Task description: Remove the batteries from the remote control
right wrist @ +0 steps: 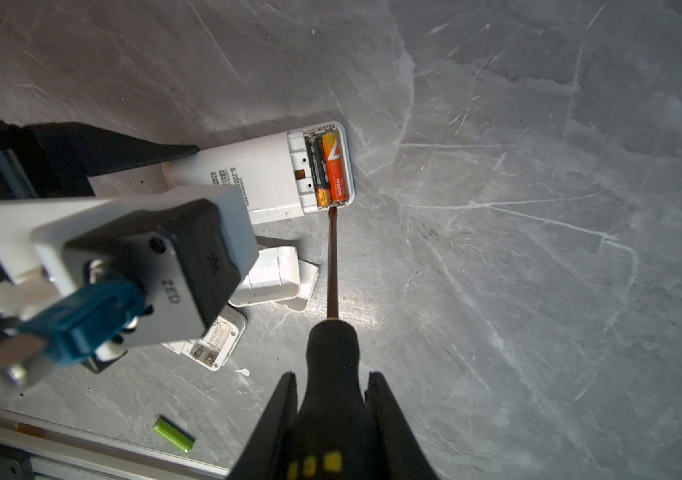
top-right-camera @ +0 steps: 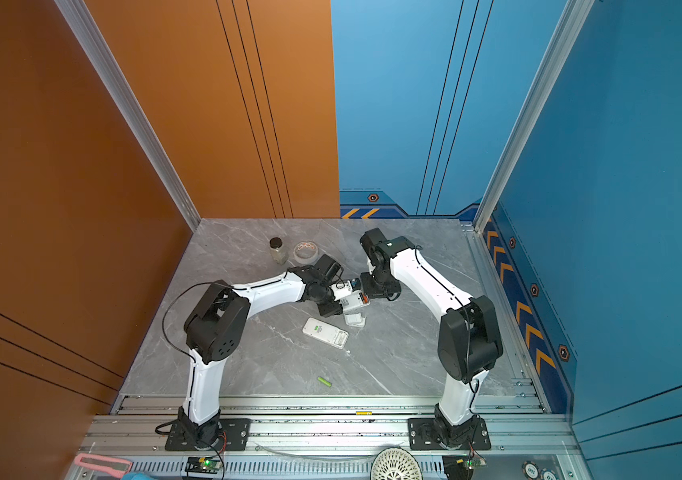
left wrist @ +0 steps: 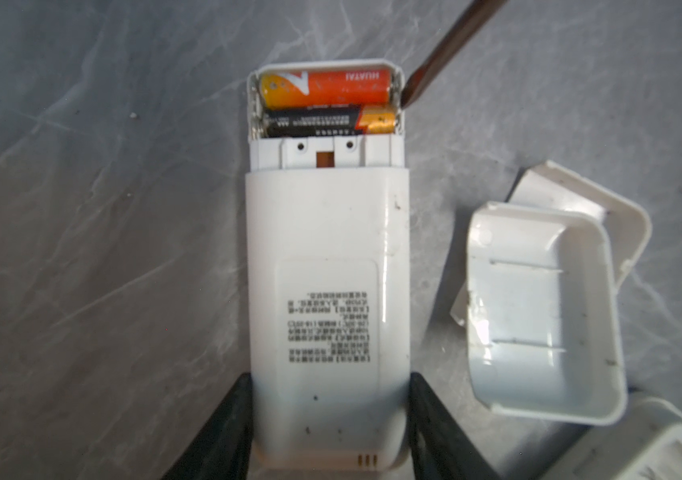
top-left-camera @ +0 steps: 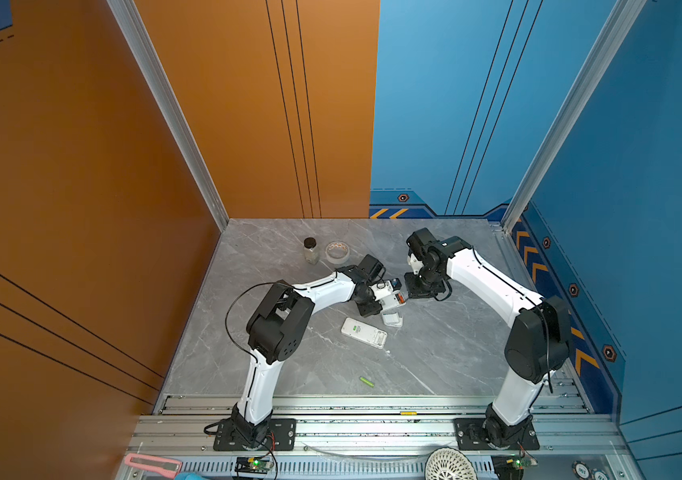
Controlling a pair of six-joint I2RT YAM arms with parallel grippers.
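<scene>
Worktop (top-left-camera: 447, 357) of grey marble carries everything. Left pincer (left wrist: 331, 380) grasps the white remote (left wrist: 327, 249) by its sides, with the compartment open. Right pincer (right wrist: 333, 378) is clenched on a screwdriver (right wrist: 332, 266), and its tip touches the compartment's rim. Inside lie an orange battery (left wrist: 327, 87) and a black battery (left wrist: 314, 120). A green battery (top-left-camera: 366, 381) lies well apart, near the front edge.
</scene>
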